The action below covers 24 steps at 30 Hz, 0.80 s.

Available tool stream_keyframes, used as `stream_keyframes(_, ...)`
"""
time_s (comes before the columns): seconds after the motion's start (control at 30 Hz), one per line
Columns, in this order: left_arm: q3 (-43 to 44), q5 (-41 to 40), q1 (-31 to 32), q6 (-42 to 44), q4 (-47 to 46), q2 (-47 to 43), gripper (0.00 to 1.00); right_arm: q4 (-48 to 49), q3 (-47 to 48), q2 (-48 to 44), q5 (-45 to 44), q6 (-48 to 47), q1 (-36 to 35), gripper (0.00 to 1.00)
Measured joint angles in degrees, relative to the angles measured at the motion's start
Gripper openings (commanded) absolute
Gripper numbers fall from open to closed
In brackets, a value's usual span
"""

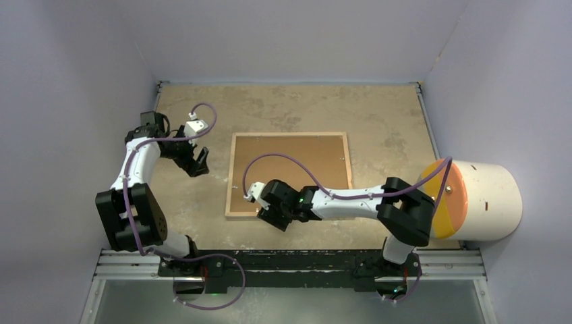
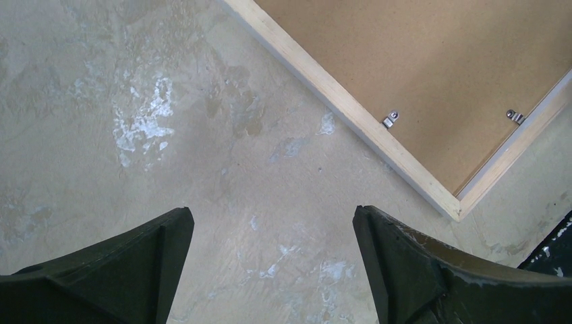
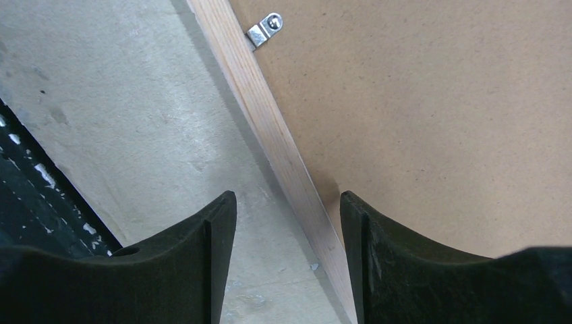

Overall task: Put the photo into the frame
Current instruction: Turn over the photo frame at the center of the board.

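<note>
The frame lies face down in the middle of the table, its light wood rails up, with a plain brown backing board inside it. The photo is hidden. My left gripper hovers open over bare table left of the frame; in the left wrist view, the gripper is short of the frame's corner. My right gripper is at the near rail close to its left corner. Seen from its wrist, this gripper stands open astride the rail, one finger over the table, the other over the backing board.
Small metal clips sit along the frame's inner edge. A white cylinder with an orange face lies at the table's right edge. A black mounting rail runs along the near edge. Walls close in the back and sides.
</note>
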<state>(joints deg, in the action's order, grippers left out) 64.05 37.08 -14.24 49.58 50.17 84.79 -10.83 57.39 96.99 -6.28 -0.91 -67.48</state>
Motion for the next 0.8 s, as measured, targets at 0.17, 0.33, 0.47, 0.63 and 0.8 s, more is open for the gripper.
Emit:
stream_keyframes(0.17, 0.00, 1.51, 0.00, 0.94, 0.00, 0.39, 0.98, -0.63, 0.81, 1.90, -0.50, -0.66, -0.39, 0.43)
stream_keyframes(0.33, -0.37, 3.61, 0.00, 2.05, -0.74, 0.50, 0.98, -1.27, 2.75, 3.26, -2.38, -1.25, -0.76, 0.14)
stream_keyframes(0.47, -2.54, 6.54, 0.00, 4.79, -1.75, 0.28, 0.98, -2.03, 4.11, 4.00, -3.06, -3.30, -1.27, 0.00)
stream_keyframes(0.63, -7.65, 10.67, 0.00, 14.12, -0.74, -3.78, 0.99, -3.43, 5.70, 4.20, -3.23, -3.21, -2.10, 0.00)
stream_keyframes(0.8, -8.13, 13.68, -0.20, 25.55, 4.48, -7.06, 0.99, -5.84, 7.98, 4.17, -3.17, -1.36, -1.44, 0.00)
